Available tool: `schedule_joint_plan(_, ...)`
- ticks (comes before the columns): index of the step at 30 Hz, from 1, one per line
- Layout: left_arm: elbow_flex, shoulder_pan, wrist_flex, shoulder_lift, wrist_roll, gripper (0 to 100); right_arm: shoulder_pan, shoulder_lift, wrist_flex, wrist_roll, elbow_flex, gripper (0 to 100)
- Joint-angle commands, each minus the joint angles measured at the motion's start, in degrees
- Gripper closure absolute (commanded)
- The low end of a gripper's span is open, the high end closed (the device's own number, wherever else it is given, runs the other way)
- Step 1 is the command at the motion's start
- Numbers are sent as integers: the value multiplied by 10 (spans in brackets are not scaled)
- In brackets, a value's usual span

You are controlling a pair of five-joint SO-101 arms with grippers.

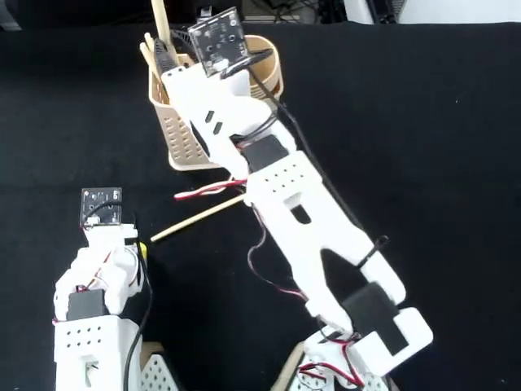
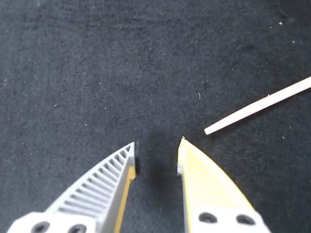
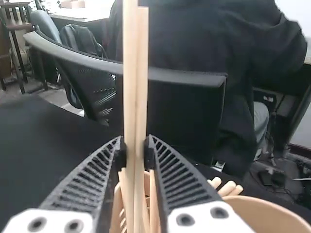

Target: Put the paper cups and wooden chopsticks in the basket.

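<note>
Right gripper (image 3: 134, 141) pinching chopstick pair (image 3: 133, 73) upright over basket (image 1: 183, 147); we lower tips below rim, then release. Left gripper (image 2: 158, 149) spread above table (image 1: 423, 163), loose chopstick (image 2: 257, 108) just beside it; we grab that next.

A black cloth covered the tabletop (image 1: 431, 122). Just beyond its far edge stood a black office chair (image 3: 184, 75) with a mesh back and a curved top rail. Farther back in the room, a dark bag (image 3: 82, 41) sat near a grey chair (image 3: 43, 22).

Overhead downward, wrists close, loose chopstick (image 1: 198, 218) shared
</note>
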Motion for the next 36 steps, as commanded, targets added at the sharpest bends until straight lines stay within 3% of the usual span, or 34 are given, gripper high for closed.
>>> schedule_joint_plan(1, -2, 2, -8, -11, 1, 841, -7, -9, 61, 41, -16, 936)
schedule_joint_plan(5, -2, 2, -8, -11, 1, 841, -19, -26, 158, 49, -37, 810)
schedule_joint_plan(12, -2, 2, -8, -11, 1, 841, -35, -117, 240, 49, -51, 808)
schedule_joint_plan(20, -3, 2, -8, -11, 1, 841, -35, -224, 521, 61, -50, 809)
schedule_joint_plan(27, -3, 4, -9, -11, 1, 841, -68, -195, 644, 307, 44, 809)
schedule_joint_plan(31, -3, 3, -9, -11, 1, 841, -62, -145, 611, 409, 126, 809)
schedule_joint_plan(36, -3, 2, -9, -11, 1, 841, -56, -58, 520, 452, 167, 809)
